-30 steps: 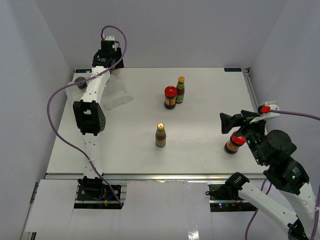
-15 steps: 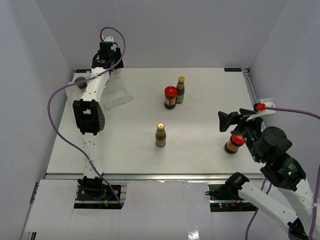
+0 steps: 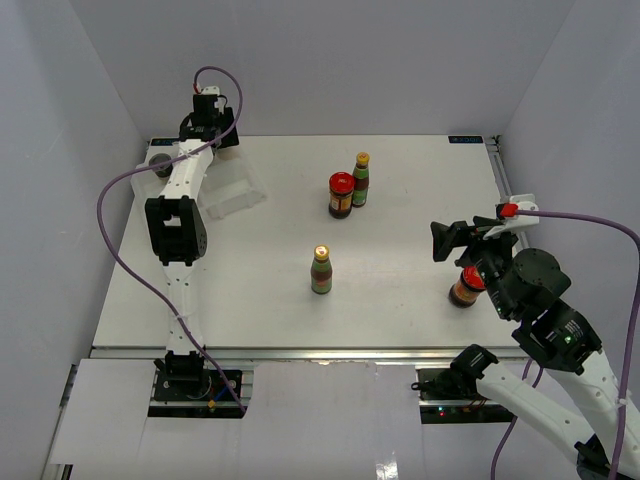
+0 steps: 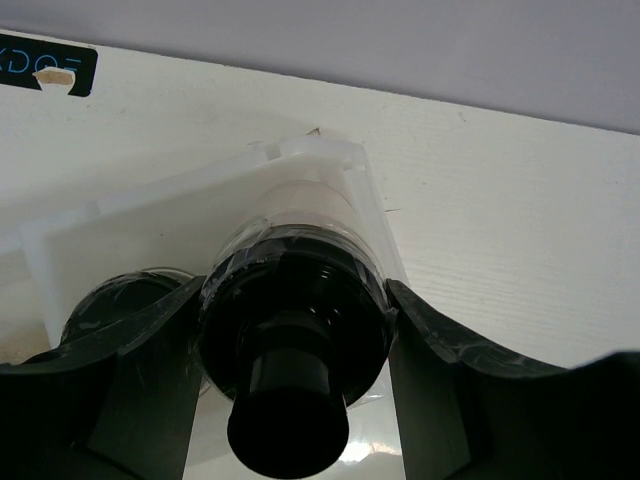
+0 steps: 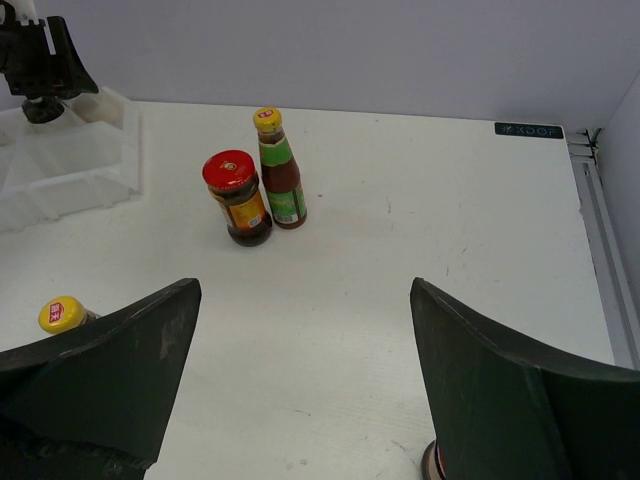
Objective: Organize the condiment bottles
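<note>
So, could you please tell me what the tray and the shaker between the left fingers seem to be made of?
Tray: likely clear plastic, see-through with frosted edges. Shaker: clear body, plastic or glass, can't tell; glossy black cap, probably plastic.

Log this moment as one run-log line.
left jaws shut on black-capped shaker at clear tray | right jaws open, empty, above table | standing free: two yellow-capped bottles, two red-lidded jars

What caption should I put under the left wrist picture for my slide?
Left gripper clasping a black-capped shaker at the clear tray's corner.
</note>
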### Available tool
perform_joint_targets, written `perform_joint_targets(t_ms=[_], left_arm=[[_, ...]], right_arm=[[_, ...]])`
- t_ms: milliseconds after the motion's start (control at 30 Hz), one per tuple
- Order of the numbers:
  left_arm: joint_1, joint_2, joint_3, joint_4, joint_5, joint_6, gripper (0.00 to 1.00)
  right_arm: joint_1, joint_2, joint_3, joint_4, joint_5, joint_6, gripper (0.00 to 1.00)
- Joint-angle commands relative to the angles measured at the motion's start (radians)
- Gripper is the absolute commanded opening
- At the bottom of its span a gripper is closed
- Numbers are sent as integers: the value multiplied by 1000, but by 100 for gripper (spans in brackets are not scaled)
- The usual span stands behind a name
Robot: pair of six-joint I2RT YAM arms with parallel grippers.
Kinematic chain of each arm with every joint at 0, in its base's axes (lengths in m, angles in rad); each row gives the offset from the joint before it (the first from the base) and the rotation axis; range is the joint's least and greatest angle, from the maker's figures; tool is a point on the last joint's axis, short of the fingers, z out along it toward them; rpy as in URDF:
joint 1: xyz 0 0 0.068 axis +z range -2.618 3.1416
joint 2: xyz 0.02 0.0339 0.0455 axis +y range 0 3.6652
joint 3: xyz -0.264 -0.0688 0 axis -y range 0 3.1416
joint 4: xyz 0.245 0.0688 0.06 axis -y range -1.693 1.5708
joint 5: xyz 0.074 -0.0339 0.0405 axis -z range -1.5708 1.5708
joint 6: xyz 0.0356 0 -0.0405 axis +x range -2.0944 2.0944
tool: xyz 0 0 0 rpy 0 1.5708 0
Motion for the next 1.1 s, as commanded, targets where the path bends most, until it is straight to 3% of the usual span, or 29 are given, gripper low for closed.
perform_joint_targets(t_ms=[0,433,667,867,1067], left_arm=[[0,-27,8,79,-13,9,0],[1,19,16,105,-80,16,3],[1,28,15,127,-89,14,35],[1,25,9,140,-86,2,75],[1,11,-4,151,-83,-2,86]], right_arm=[[6,14,-18,76,27,-31,91],[6,33,-63,120,58,-75,91],[6,42,-79,141,70,-100,90],[5,44,-82,152,75,-113,90],[6,45,-82,154,77,-113,90]])
